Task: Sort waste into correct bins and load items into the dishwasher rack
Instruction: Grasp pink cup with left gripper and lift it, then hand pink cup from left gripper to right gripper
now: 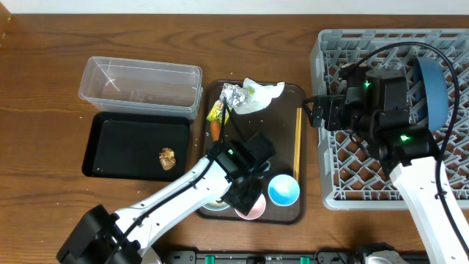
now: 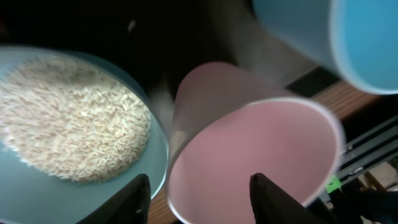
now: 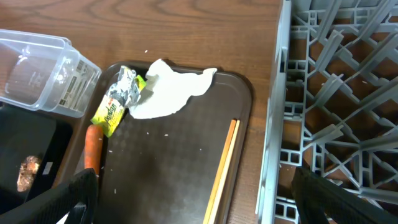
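Left gripper [image 2: 199, 186] at the pink cup [image 2: 255, 143] on the brown tray [image 1: 282, 136]
Cannot tell whether it grips; right gripper [image 3: 199, 199] gapes empty over the tray's right edge

The wooden table [image 1: 44, 73] carries a clear tub [image 1: 143, 100], black tray [image 1: 124, 143], brown serving tray [image 1: 282, 139] and grey rack [image 1: 344, 176].

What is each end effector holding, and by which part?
The right end effector is open, holding nothing. The left end effector straddles the rim of the pink cup; a firm grip cannot be told.
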Available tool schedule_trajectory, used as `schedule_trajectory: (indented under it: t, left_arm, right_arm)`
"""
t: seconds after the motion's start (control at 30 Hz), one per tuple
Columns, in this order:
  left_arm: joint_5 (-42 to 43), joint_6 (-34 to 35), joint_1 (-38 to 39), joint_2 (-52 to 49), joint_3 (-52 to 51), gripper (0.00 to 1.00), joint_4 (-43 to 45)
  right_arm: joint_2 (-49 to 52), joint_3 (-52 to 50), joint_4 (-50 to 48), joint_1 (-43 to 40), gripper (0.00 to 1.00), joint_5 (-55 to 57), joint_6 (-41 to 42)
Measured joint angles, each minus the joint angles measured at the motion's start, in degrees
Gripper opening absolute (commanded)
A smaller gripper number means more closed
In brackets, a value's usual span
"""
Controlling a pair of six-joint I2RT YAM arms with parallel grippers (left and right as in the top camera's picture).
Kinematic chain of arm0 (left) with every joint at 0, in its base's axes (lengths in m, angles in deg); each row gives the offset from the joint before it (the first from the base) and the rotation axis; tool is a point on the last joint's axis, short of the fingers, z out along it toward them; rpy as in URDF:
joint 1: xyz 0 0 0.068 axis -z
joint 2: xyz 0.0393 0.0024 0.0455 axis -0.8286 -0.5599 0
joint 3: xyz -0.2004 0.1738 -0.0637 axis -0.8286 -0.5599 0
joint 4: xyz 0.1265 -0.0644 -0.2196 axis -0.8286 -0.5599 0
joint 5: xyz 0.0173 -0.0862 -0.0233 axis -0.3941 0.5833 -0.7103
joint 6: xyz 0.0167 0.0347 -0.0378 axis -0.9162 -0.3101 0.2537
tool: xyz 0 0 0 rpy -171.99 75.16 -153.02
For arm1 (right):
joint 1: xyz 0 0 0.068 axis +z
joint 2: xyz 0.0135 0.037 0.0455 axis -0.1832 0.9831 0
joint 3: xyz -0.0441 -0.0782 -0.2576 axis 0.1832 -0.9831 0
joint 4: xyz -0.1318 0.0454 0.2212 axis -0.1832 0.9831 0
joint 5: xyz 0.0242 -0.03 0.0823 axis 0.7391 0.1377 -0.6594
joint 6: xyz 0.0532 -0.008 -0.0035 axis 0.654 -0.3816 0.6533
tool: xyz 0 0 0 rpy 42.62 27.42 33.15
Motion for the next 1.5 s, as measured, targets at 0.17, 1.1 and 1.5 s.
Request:
schedule_trajectory:
  t: [0.17, 1.1, 1.5]
  left_arm:
    - [-0.1, 0.4, 0.0, 0.0, -2.0, 0.10, 1.8]
    - [28.0, -2.0, -48.0, 15.6, 11.6, 0.06, 2.6]
    - [69.7, -4.5, -53.3, 8.3, 11.6, 0.07, 11.6]
  right_arm:
    - [0.0, 0.0, 0.0, 0.0, 0.92, -0.1, 0.0]
    - [0.0, 0.0, -9.0, 0.0, 0.90, -19.6, -3.0]
    - [0.0, 0.0, -25.7, 4.7, 0.90, -47.3, -6.4]
